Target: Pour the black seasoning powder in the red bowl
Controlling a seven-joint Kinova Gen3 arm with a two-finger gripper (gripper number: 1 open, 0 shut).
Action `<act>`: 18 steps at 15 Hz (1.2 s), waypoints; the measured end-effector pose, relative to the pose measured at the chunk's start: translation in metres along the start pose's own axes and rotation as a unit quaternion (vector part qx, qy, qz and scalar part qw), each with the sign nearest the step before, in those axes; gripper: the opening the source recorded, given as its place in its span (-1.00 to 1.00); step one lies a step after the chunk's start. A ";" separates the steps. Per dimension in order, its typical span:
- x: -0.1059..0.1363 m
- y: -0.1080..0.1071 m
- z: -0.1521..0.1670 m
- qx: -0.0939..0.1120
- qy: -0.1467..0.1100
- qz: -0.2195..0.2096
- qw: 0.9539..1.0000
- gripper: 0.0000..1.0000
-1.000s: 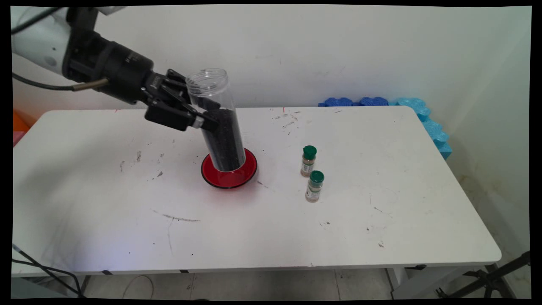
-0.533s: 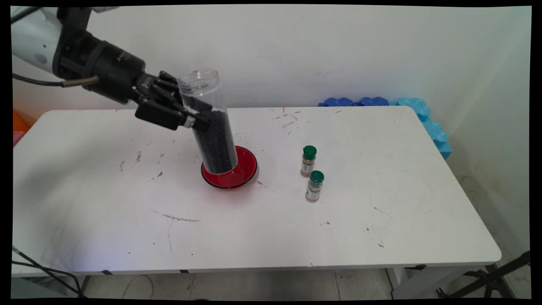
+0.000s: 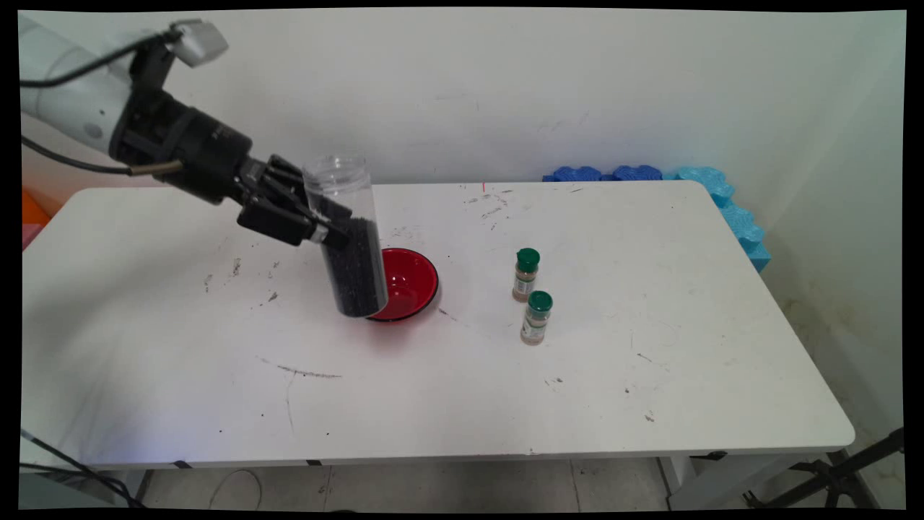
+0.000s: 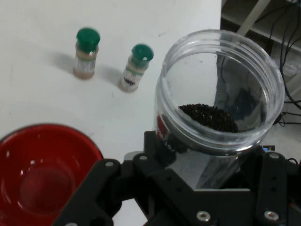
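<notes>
Main view, pincer [image 3: 328, 230]: clenched on the clear jar [image 3: 346, 238] at mid-height, from the jar's left.
Main view, jar: lidless, part-filled with black grains, tilted with mouth upper left; base just left of the red bowl [image 3: 406, 284], apparently clear of the surface [image 3: 462, 375].
Main view, spice bottles [image 3: 526, 274] [image 3: 536, 318]: upright, green-capped, well right of the bowl.
Hand view, jar [image 4: 221, 94]: held between the fingers, mouth toward camera, grains low inside.
Hand view, bowl [image 4: 44, 174]: empty, lower left.
Hand view, bottles [image 4: 86, 52] [image 4: 135, 67]: standing beyond.
</notes>
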 end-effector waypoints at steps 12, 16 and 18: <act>-0.041 -0.040 0.041 0.008 -0.019 -0.227 0.974 -1.00; -0.048 -0.051 0.048 0.018 -0.012 -0.294 0.956 -1.00; -0.052 -0.057 0.052 0.023 -0.010 -0.330 0.944 -1.00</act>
